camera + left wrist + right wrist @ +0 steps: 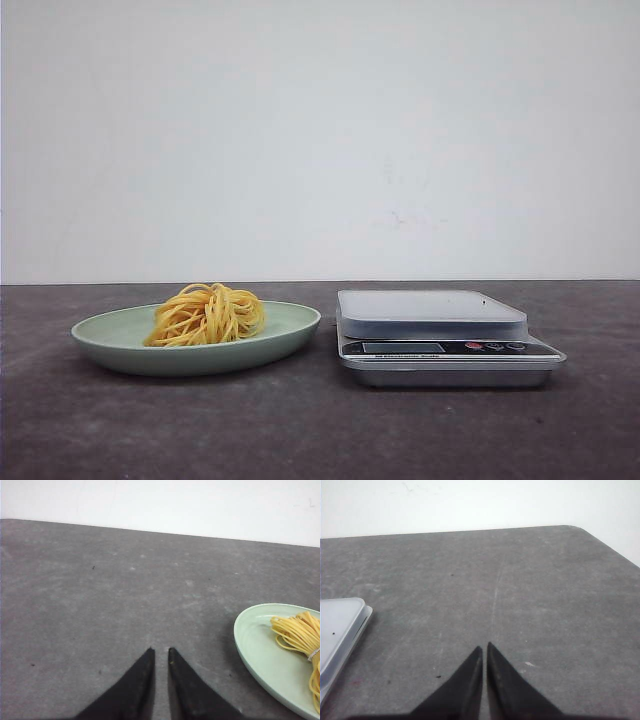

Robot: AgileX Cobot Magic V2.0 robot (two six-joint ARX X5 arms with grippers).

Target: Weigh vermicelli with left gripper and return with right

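On table [320, 430]: one vermicelli [207, 314] nest, one plate [120, 345], one scale [440, 335]; both pincers closed, empty.

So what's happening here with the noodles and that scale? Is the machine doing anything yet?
Nothing is being handled yet. The vermicelli sits in a nest on the pale green plate, and the kitchen scale stands beside it with nothing on its platform. The left gripper hangs over bare table near the plate, nearly closed and holding nothing. The right gripper is the same, near the scale's corner. The weighing has not yet begun.
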